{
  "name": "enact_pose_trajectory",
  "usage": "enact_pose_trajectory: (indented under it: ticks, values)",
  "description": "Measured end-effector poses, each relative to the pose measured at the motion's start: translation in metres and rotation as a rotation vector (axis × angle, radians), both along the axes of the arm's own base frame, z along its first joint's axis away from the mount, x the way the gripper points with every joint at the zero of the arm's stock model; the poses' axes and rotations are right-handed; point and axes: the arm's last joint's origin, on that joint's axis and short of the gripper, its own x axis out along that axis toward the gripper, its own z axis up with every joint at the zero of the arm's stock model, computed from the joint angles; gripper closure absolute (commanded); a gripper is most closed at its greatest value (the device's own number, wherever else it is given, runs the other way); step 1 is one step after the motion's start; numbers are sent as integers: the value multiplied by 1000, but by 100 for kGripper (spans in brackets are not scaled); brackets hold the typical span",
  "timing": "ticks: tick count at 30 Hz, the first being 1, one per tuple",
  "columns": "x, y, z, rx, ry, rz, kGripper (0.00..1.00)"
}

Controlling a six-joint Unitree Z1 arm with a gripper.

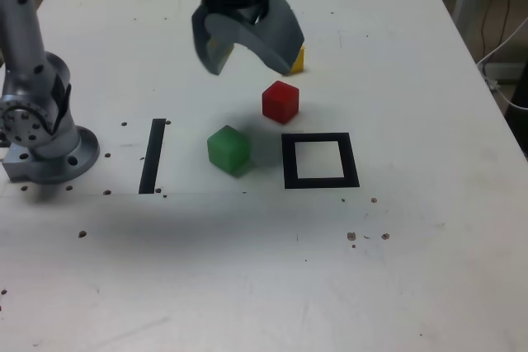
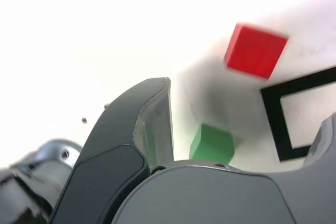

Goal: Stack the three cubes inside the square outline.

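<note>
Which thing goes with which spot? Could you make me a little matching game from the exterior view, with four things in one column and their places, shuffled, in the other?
Things
1. Green cube
2. Red cube
3. Yellow cube
4. Black square outline

Places in the exterior view
A. Partly hidden behind the gripper
B. Farthest to the right of the four
C. Nearest the straight black strip
D. Between the green and yellow cubes

Right pairs: 1-C, 2-D, 3-A, 4-B

White tbl [image 1: 198,286] w/ 3 cubes
</note>
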Motion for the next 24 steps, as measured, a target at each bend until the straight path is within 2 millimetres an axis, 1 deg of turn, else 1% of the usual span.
enact_pose_trajectory:
  ticks: [4,8,16,24]
  values:
    - [17,9,-8,6,38,-51,7]
    - [28,11,-23,10,77,-68,8]
    - [31,12,-43,4,130,-69,10]
    - [38,16,-60,-10,131,-57,17]
